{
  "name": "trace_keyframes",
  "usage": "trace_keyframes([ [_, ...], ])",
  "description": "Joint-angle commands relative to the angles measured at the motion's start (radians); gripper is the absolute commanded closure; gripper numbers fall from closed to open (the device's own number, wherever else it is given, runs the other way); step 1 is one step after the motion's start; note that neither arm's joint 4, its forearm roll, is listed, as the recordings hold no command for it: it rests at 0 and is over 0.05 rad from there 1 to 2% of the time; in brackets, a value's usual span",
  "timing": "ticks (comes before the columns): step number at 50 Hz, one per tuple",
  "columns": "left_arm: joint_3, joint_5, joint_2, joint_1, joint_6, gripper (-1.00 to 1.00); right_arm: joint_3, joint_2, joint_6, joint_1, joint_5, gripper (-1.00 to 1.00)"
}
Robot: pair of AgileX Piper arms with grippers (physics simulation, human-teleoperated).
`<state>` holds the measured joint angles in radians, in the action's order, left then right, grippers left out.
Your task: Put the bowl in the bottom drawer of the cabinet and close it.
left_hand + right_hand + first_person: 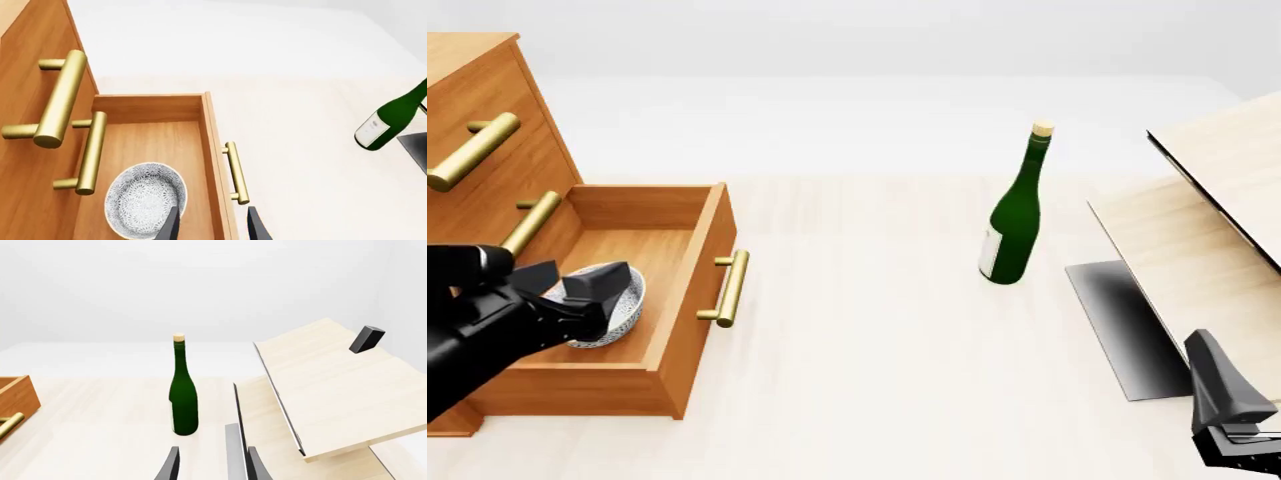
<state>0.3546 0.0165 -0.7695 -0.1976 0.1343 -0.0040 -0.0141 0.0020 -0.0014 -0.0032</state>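
Observation:
The white speckled bowl (142, 200) (625, 312) rests on the floor of the bottom drawer (153, 107) (701, 270), which stands pulled out of the orange-brown cabinet (487, 110) (27, 75). My left gripper (213, 230) (598, 288) hovers open just above the bowl. One finger overlaps the bowl's rim; the other shows past the drawer front, near its brass handle (235, 172) (729, 288). My right gripper (213, 465) (1208, 352) is open and empty at the near right, far from the cabinet.
A green bottle (1014, 215) (183, 400) (393, 117) stands upright mid-table. Pale wood panels (1214, 230) (333, 385) lean at the right, one carrying a small black block (367, 338). The two upper drawers are closed, their handles (60, 100) (474, 150) sticking out above the open drawer.

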Motion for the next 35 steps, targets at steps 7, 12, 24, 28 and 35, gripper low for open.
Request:
trace_keyframes([
  [7,0.047,0.063,0.031,-0.104,0.045,-1.00,0.000,0.000,0.000,0.000,0.000,-1.00],
  [12,0.060,0.080,0.041,-0.139,0.055,-1.00,0.000,0.000,0.000,0.000,0.000,-1.00],
  [24,0.093,0.118,0.068,-0.202,0.057,-1.00,0.000,0.000,0.000,0.000,0.000,-1.00],
  [28,0.103,0.124,0.073,-0.221,0.057,-1.00,0.000,0.000,0.000,0.000,0.000,-1.00],
  [35,0.115,0.132,0.077,-0.258,0.058,-1.00,0.000,0.000,0.000,0.000,0.000,-1.00],
])
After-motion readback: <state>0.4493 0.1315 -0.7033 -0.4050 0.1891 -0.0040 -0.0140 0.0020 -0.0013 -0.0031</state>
